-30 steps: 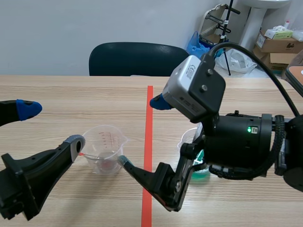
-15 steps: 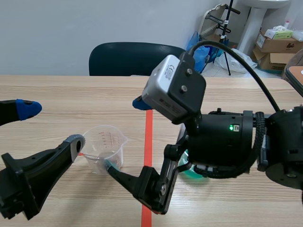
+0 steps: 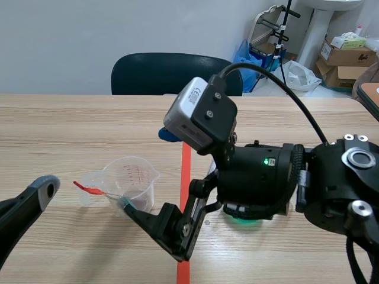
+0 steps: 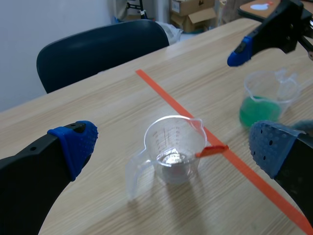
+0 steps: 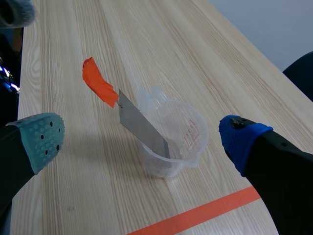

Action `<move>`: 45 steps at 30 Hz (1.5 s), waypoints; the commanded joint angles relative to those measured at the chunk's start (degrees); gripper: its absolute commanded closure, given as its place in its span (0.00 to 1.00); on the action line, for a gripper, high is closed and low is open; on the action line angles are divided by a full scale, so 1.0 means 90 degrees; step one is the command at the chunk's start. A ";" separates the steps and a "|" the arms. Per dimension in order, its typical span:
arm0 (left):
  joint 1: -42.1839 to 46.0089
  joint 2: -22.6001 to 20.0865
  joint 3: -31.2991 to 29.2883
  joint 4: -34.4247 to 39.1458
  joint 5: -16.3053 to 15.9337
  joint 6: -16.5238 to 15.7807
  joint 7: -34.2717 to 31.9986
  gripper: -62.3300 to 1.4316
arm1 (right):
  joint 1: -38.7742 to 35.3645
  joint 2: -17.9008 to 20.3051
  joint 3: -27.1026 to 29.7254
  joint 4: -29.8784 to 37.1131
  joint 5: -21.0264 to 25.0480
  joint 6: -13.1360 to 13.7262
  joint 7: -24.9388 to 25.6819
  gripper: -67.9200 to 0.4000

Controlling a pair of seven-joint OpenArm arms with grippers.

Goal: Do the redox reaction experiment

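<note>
- Right pincer (image 5: 139,142), fingers spread wide, has the clear measuring cup (image 5: 171,142) between its pads, likely lining up a grasp.
- A metal strip (image 5: 143,128) (orange-tabbed) leans inside that cup.
- Left pincer (image 4: 172,146) hangs nearby, spread and empty; a green-liquid beaker (image 4: 261,100) waits beyond the tape line (image 4: 195,125).
- Pale wooden tabletop (image 3: 71,130); dark chair (image 3: 172,74) and cardboard boxes (image 3: 349,53) behind.

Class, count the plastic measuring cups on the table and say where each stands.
2. The clear cup holding a metal strip stands just left of the tape line. The cup of green liquid stands across the line, largely hidden in the scene view.
</note>
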 commanded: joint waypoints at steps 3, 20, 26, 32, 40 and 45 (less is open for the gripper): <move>0.0571 -0.0036 -0.0316 0.0051 -0.0039 0.0049 -0.0141 0.00 | 0.0491 -0.0185 -0.0238 -0.0209 0.0032 -0.0005 0.0097 0.00; 0.2089 0.0350 -0.1525 0.0002 -0.0061 0.0262 -0.1103 0.00 | 0.1673 -0.1100 -0.1314 -0.1603 -0.0318 -0.0010 0.0168 0.00; 0.2089 0.0546 -0.1528 -0.0255 -0.0012 0.0270 -0.1100 0.00 | 0.1812 -0.1183 -0.1379 -0.1724 -0.0379 -0.0177 0.0270 0.00; 0.2089 0.0585 -0.1528 -0.0367 -0.0015 0.0270 -0.1117 0.00 | 0.1855 -0.1180 -0.1379 -0.1724 -0.0379 -0.0197 0.0291 0.03; 0.2089 0.0636 -0.1528 -0.0381 -0.0015 0.0270 -0.1127 0.00 | 0.1855 -0.1180 -0.1377 -0.1724 -0.0379 -0.0197 0.0345 0.44; 0.2089 0.0634 -0.1528 -0.0381 -0.0015 0.0272 -0.1127 0.00 | 0.1858 -0.1180 -0.1360 -0.1722 -0.0379 -0.0197 0.0391 0.59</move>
